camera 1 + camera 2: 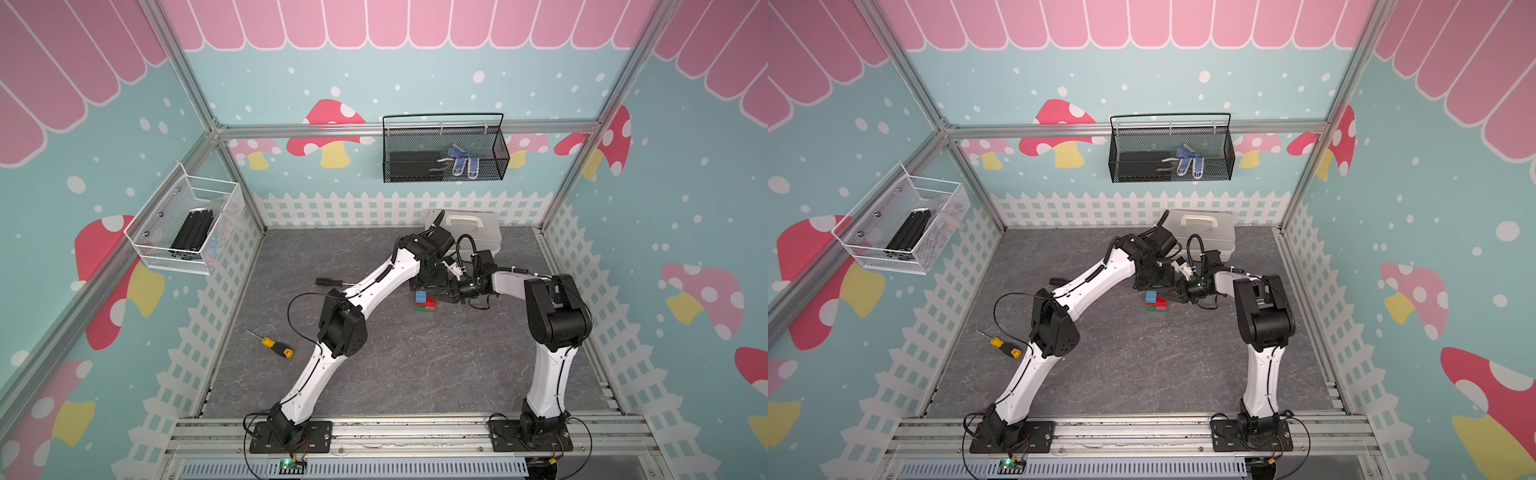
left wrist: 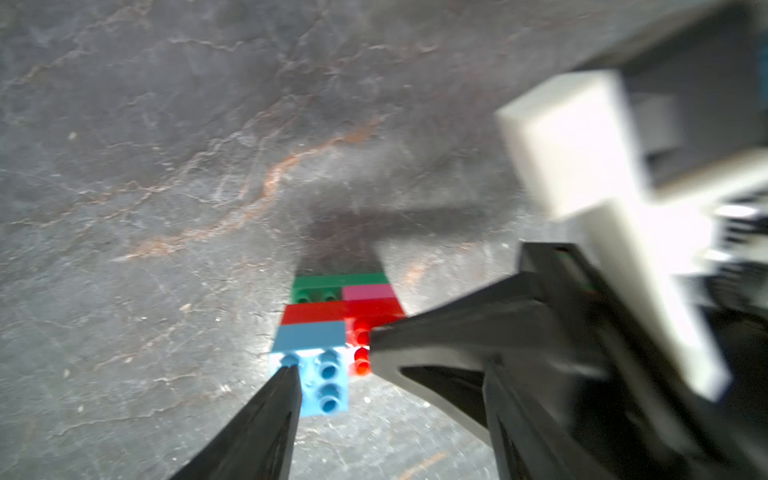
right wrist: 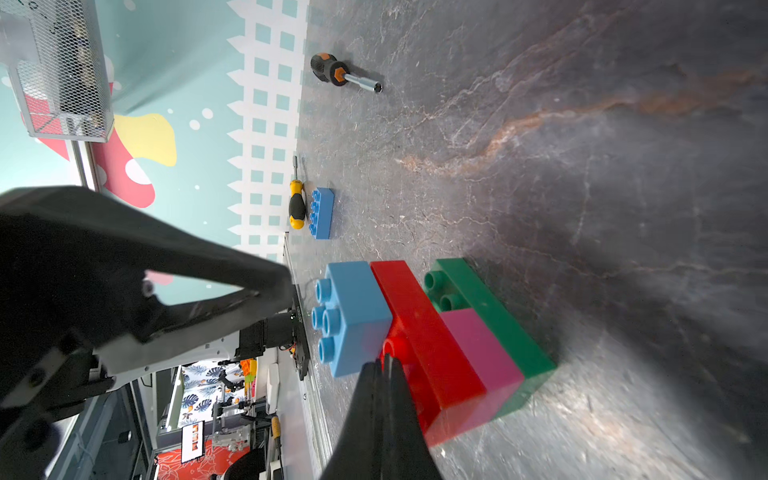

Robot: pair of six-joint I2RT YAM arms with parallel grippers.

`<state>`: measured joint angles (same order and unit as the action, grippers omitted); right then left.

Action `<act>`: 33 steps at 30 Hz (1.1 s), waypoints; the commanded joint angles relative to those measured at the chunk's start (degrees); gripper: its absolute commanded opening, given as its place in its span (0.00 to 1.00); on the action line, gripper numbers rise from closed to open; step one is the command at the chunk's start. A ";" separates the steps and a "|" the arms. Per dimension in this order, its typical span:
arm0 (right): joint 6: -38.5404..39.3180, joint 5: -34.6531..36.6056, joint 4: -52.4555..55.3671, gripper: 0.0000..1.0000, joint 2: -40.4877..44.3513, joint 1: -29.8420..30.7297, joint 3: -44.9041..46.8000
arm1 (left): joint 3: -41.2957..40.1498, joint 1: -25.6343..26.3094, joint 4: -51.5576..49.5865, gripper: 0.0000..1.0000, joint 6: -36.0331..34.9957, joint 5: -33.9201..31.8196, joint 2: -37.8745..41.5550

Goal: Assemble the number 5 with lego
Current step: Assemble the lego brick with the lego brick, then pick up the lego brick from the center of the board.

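Observation:
The lego stack (image 1: 425, 301) stands studs-up mid-table in both top views (image 1: 1155, 302): green brick (image 3: 490, 307) at the bottom, pink (image 3: 478, 353) on one half, red (image 3: 419, 332) across, small blue (image 3: 357, 316) on top at the other end. The long blue brick (image 3: 322, 212) lies apart beside a yellow screwdriver. My left gripper (image 2: 390, 374) hangs open over the stack, not touching the small blue brick (image 2: 320, 374). My right gripper (image 3: 384, 361) is shut, empty, with its tips against a bare red stud.
A black-handled screwdriver (image 1: 328, 282) lies left of the left arm. The yellow-handled screwdriver (image 1: 276, 347) lies nearer the front left. A white case (image 1: 473, 228) stands at the back wall behind both wrists. Wire baskets (image 1: 444, 149) hang on the walls.

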<state>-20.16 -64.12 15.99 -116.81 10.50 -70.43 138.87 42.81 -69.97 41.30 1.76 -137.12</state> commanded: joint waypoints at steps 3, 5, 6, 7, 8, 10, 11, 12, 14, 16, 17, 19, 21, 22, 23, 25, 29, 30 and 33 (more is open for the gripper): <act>0.17 7.43 6.95 0.10 -1.26 1.19 1.11 | -1.75 -1.09 1.82 0.73 -0.83 0.09 5.39; 0.08 7.78 7.51 0.12 -0.79 1.20 0.62 | -2.21 -1.49 1.77 0.73 -0.87 -0.01 6.27; 0.21 7.70 7.89 0.14 -0.61 1.19 0.33 | -2.61 -1.78 1.77 0.73 -0.87 -0.08 6.79; 0.21 7.82 8.21 0.15 -0.46 1.19 0.13 | -2.87 -1.97 1.77 0.73 -1.05 -0.09 7.22; 0.28 7.87 8.47 0.17 -0.27 1.21 0.04 | -3.42 -2.19 1.77 0.73 -1.04 -0.27 7.75; 0.21 7.96 8.75 0.20 0.30 1.21 -0.22 | -4.63 -2.63 1.68 0.73 -1.33 -0.59 8.79; 0.06 7.87 8.87 0.21 0.51 1.20 -0.36 | -5.30 -2.81 1.60 0.73 -1.48 -0.96 9.33; 0.04 7.87 9.10 0.22 0.80 1.19 -0.49 | -5.99 -2.98 1.51 0.73 -1.66 -1.18 9.93; -0.05 8.02 9.64 0.24 1.60 1.20 -0.83 | -7.99 -3.48 1.51 0.73 -2.03 -1.75 11.41; -0.05 8.47 10.43 0.26 2.60 1.16 -1.17 | -10.11 -4.02 1.47 0.73 -2.43 -2.31 12.98; -0.05 8.63 10.82 0.26 3.09 1.10 -1.35 | -11.42 -4.28 1.44 0.73 -2.60 -2.53 13.99; -0.14 8.81 11.35 0.27 4.10 1.14 -1.71 | -14.20 -4.83 1.43 0.73 -3.12 -3.45 16.07; -0.15 9.20 12.14 0.28 4.86 1.14 -2.05 | -17.33 -5.53 1.50 0.73 -3.46 -4.12 18.15; -0.13 9.25 12.46 0.28 5.19 1.10 -2.29 | -19.09 -5.91 1.46 0.73 -3.75 -4.59 19.50; -0.27 9.36 12.55 0.29 5.54 1.12 -2.40 | -20.76 -6.26 1.46 0.73 -3.93 -4.80 20.65; -0.29 9.53 13.09 0.29 6.05 1.08 -2.77 | -24.01 -6.89 1.47 0.73 -4.25 -5.29 22.82; -0.62 9.70 13.58 0.32 7.18 1.08 -3.22 | -30.37 -7.97 1.60 0.74 -4.65 -6.45 27.18; -0.82 9.64 13.54 0.33 7.45 1.05 -3.21 | -31.56 -8.24 1.60 0.74 -4.65 -6.72 28.04; -1.24 9.34 13.63 0.38 7.56 1.01 -3.52 | -35.42 -8.71 1.76 0.74 -5.00 -6.97 30.67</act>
<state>-21.43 -55.42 27.90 -110.91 11.35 -72.66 105.91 34.48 -68.23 37.21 -3.22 -108.99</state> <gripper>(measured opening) 0.374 0.740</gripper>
